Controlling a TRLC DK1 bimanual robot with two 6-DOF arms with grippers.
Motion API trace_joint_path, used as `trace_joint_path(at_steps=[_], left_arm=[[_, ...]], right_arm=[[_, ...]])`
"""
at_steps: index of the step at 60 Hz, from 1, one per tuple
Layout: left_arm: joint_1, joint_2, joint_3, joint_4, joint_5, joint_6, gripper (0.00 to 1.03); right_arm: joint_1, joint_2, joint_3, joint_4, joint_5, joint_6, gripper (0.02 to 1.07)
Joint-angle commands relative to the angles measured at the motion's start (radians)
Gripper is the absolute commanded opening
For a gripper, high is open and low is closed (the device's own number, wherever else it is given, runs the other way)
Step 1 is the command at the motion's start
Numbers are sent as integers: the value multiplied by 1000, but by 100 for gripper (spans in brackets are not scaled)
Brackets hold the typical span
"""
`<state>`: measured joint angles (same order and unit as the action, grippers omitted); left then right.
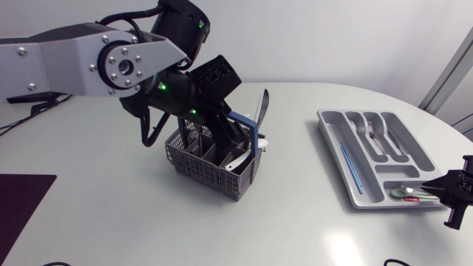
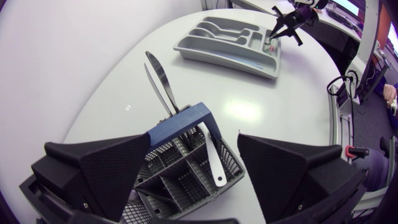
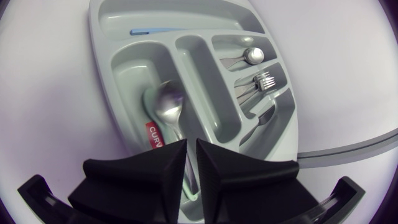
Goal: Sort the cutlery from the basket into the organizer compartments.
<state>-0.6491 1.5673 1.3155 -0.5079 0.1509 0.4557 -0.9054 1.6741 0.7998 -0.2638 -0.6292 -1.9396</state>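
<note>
The basket (image 1: 211,164) is grey plastic mesh, boxy and split into square cells, with a solid blue handle (image 2: 179,125) arching over it. It stands left of the middle of the smooth, white, round-edged table (image 1: 148,222). Two polished metal knives (image 2: 160,79) stand upright at its far right corner, blades up. A pale, flat utensil (image 2: 214,158) lies aslant across the cells on the right.

The left gripper (image 2: 199,183) hangs just above the basket, its matte wedge fingers (image 2: 115,171) spread wide on either side of the mesh and touching nothing.

The organizer (image 1: 330,140) is glossy grey moulded plastic with rounded dividers. It lies at the right, close to the table's curved edge, with a wide stretch of bare table between it and the basket. Its long slots hold metal forks (image 1: 375,134) and a thin blue stick (image 1: 350,167).

The right gripper (image 3: 191,160) is at the organizer's near end, pressed almost together and pinching the handle of a metal spoon (image 3: 169,104). The spoon's bowl rests in the near cross compartment beside a red label (image 3: 154,137) with white print.
</note>
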Motion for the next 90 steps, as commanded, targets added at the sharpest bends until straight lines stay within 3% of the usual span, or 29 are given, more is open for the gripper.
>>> trace_joint_path(at_steps=[1, 5, 18, 31, 57, 90], left_arm=[[8, 11, -25, -66, -19, 15, 96], [8, 8, -27, -72, -19, 18, 96], [12, 13, -16, -98, -43, 18, 96], [2, 25, -18, -118, -60, 3, 94], [-3, 140, -2, -112, -36, -88, 87], [-29, 214, 48, -112, -76, -129, 87]], right_arm=[[-6, -7, -33, 8, 11, -48, 26], [-7, -13, -53, 28, 14, -53, 28], [-7, -131, -57, 17, -53, 51, 69], [10, -277, -111, -15, -132, 157, 71], [115, -510, -315, -109, -170, 291, 74], [151, -603, -372, -135, -175, 314, 74]])
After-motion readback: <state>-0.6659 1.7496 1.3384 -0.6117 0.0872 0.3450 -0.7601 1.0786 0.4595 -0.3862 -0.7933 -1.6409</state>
